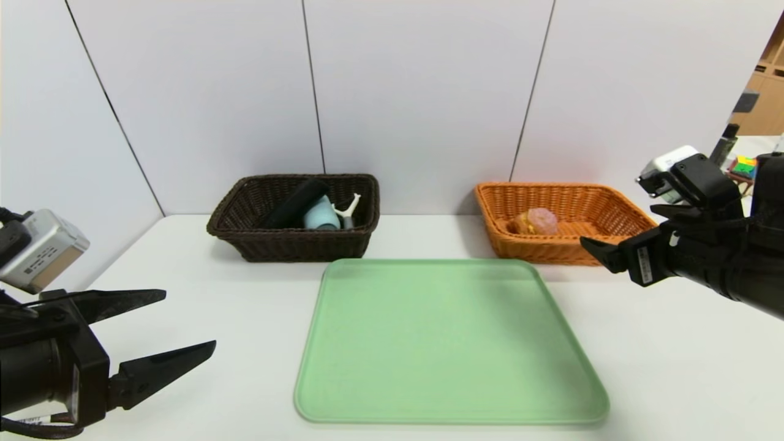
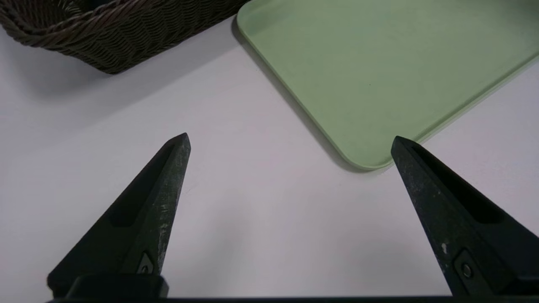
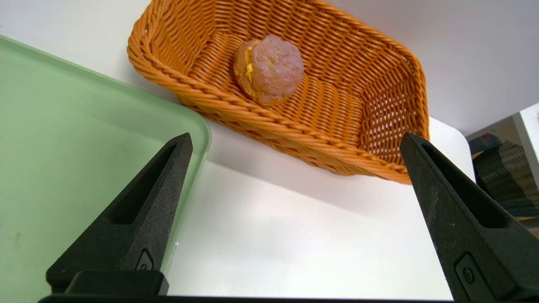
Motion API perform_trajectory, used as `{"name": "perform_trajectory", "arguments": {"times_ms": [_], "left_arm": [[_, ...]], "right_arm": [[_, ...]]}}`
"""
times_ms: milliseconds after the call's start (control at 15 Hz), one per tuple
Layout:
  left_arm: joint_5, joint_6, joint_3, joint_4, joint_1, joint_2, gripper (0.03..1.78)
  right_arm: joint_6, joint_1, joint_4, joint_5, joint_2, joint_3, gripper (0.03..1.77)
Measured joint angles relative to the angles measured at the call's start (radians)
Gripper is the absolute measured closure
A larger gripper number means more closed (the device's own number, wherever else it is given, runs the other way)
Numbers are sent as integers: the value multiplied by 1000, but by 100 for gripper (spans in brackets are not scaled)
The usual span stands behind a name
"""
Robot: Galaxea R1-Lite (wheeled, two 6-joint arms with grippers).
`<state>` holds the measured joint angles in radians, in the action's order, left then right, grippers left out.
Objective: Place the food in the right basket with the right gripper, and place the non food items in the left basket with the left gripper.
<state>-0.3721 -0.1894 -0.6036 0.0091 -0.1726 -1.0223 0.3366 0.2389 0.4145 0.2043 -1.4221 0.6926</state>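
Note:
The food, a pinkish-brown bun (image 1: 536, 222) (image 3: 269, 69) with yellow filling, lies inside the orange right basket (image 1: 551, 252) (image 3: 202, 90). The dark brown left basket (image 1: 294, 246) (image 2: 105, 38) holds the non food items: a black pouch (image 1: 294, 203), a blue-grey cup (image 1: 321, 217) and a white peeler (image 1: 349, 205). My left gripper (image 1: 190, 320) (image 2: 290, 138) hovers open and empty over bare table, near the front left, left of the tray. My right gripper (image 1: 615, 225) (image 3: 295, 135) is open and empty, just in front of and to the right of the orange basket.
A green tray (image 1: 447, 343) (image 2: 379, 63) (image 3: 63, 147) with nothing on it lies in the middle of the white table (image 1: 674, 367), in front of both baskets. Grey wall panels stand right behind the baskets. Beyond the table's right edge is a shelf with small items (image 1: 744, 165).

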Motion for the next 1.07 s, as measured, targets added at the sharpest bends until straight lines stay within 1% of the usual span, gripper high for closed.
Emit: {"name": "perform_trajectory", "arguments": {"times_ms": [133, 333, 533, 800, 933, 1067], "left_arm": [[-2, 3, 20, -9, 20, 14, 12], [-11, 5, 47, -18, 67, 40, 12], [-67, 5, 90, -45, 138, 80, 12], [-80, 3, 151, -46, 211, 146, 12], [-103, 3, 184, -48, 251, 188, 12], [-113, 2, 221, -49, 279, 234, 12]], "right_arm": [[0, -24, 0, 0, 36, -34, 11], [0, -39, 0, 0, 89, -85, 11], [0, -53, 1, 0, 137, -131, 11], [4, -86, -4, -2, 206, -183, 11], [6, -110, -6, -8, 242, -208, 11], [4, -121, -4, -9, 280, -248, 11]]}}
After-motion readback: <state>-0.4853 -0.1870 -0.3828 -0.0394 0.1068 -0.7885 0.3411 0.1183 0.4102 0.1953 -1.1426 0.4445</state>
